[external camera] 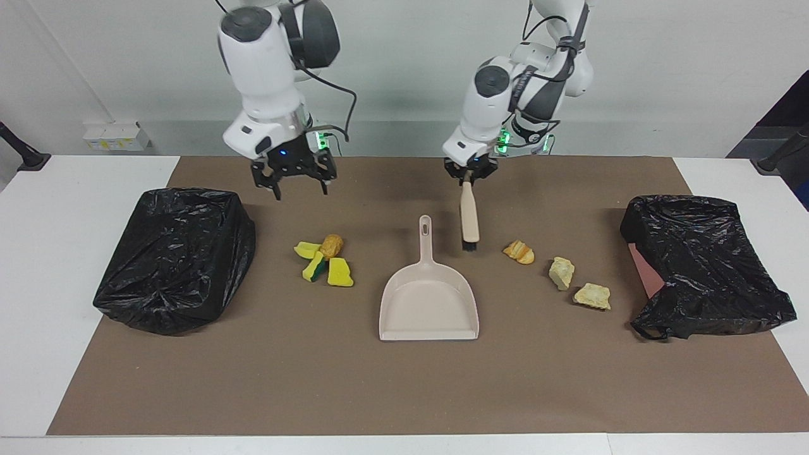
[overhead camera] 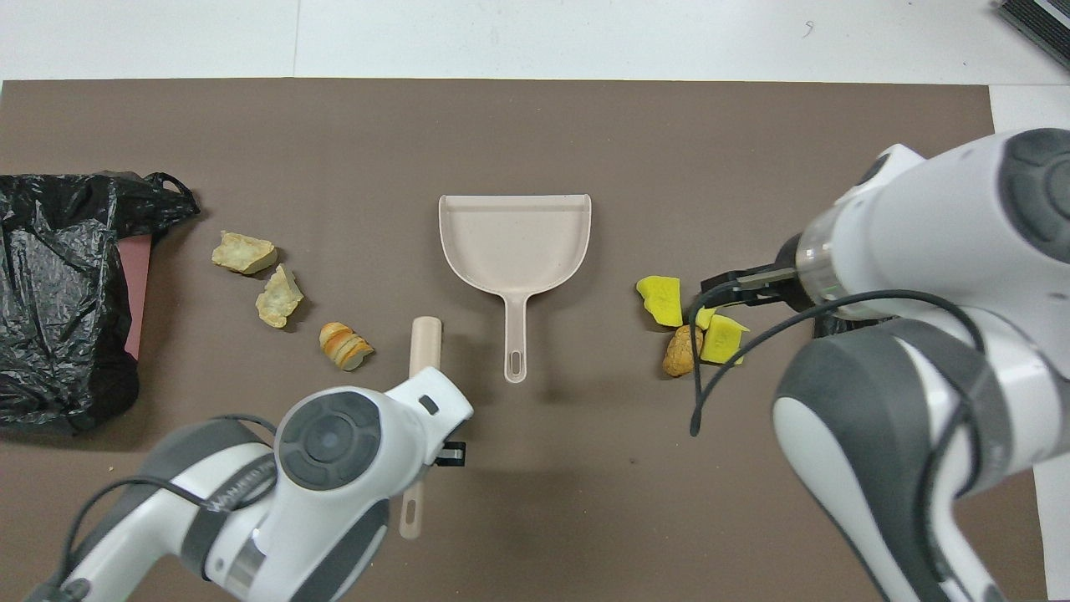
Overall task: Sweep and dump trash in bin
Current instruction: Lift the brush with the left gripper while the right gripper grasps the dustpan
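Observation:
The trash lies in two groups on the brown mat. Yellow sponge pieces with a brown lump (external camera: 323, 259) (overhead camera: 690, 322) lie toward the right arm's end. Three pale bread-like chunks (external camera: 519, 251) (external camera: 561, 272) (external camera: 593, 296) lie toward the left arm's end. The beige dustpan (external camera: 430, 303) (overhead camera: 514, 251) lies between them, handle toward the robots. My left gripper (external camera: 469, 177) is shut on the handle of the beige brush (external camera: 469, 218) (overhead camera: 425, 343), which hangs bristles down beside the dustpan handle. My right gripper (external camera: 300, 188) is open and empty, raised over the mat by the sponge pile.
A bin lined with a black bag (external camera: 177, 259) stands at the right arm's end of the mat. A second black-bagged bin (external camera: 701, 265) (overhead camera: 58, 293) lies at the left arm's end, next to the bread chunks. White table borders the mat.

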